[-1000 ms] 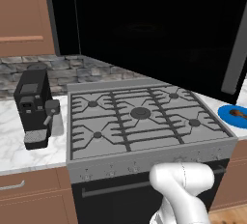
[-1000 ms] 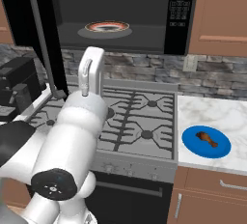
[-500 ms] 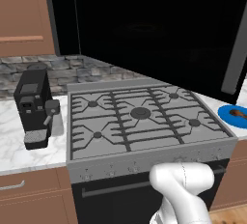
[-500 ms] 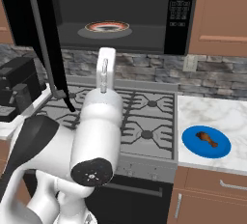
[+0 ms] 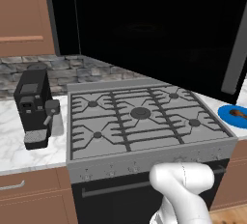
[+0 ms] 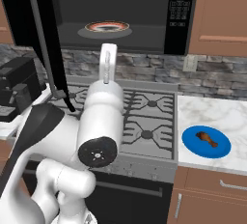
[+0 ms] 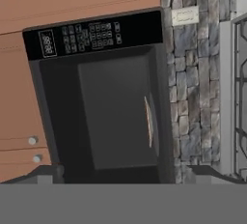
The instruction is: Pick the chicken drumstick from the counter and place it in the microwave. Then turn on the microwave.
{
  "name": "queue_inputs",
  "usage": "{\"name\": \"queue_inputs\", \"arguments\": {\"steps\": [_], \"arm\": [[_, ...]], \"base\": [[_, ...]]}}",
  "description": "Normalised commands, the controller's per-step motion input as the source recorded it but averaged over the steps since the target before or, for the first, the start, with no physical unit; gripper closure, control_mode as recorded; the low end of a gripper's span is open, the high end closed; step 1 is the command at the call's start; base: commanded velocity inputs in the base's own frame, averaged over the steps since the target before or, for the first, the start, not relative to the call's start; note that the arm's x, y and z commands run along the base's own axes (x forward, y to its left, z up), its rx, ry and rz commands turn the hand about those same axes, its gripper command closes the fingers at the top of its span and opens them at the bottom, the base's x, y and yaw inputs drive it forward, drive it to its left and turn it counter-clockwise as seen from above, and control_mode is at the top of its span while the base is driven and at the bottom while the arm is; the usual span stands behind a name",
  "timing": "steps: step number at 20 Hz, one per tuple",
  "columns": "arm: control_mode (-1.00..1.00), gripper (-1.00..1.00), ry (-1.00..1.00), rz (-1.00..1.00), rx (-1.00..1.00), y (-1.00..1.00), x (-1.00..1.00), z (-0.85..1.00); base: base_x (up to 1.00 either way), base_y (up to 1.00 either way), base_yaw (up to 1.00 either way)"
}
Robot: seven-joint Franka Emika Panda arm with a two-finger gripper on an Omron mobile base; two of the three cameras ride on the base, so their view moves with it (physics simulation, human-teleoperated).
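The brown chicken drumstick point(image 6: 206, 139) lies on a blue plate point(image 6: 190, 146) on the white marble counter point(image 6: 226, 117) right of the stove; the left base view shows that drumstick point(image 5: 237, 114) at its right edge. The black microwave point(image 6: 116, 6) hangs above the stove with its door point(image 6: 26, 10) swung open to the left, a red-rimmed dish point(image 6: 107, 26) inside and the button panel point(image 6: 179, 6) at its right. My gripper point(image 6: 108, 49) is raised over the stove in front of the microwave, far from the drumstick; its fingers are wide open. The hand view, rolled sideways, faces the microwave point(image 7: 111, 117).
A grey gas stove point(image 5: 140, 117) lies below the arm. A black coffee machine point(image 5: 34, 105) stands on the left counter. The open door's long handle point(image 6: 46, 39) hangs just left of my arm. A wall outlet point(image 6: 191, 63) sits on the stone backsplash.
My arm has swung: the hand shifted a little to the right and the elbow rolled round toward the camera. The drumstick, plate and microwave door have stayed put.
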Motion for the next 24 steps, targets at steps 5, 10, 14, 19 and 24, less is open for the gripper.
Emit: {"name": "queue_inputs", "arguments": {"steps": [5,10,14,19,24], "arm": [[-1.0,-1.0,0.1,0.02,0.01,0.15,0.24,-0.05],[-1.0,-1.0,0.05,0.07,0.03,0.18,0.22,-0.06],[-1.0,-1.0,0.01,0.11,0.04,0.13,0.26,-0.04],[-1.0,-1.0,0.0,0.14,0.03,0.08,0.27,-0.03],[-1.0,-1.0,0.0,0.15,0.0,0.14,0.23,-0.04]], "base": [[0.0,0.0,0.0],[0.0,0.0,0.0],[0.0,0.0,0.0],[0.0,0.0,0.0],[0.0,0.0,0.0]]}}
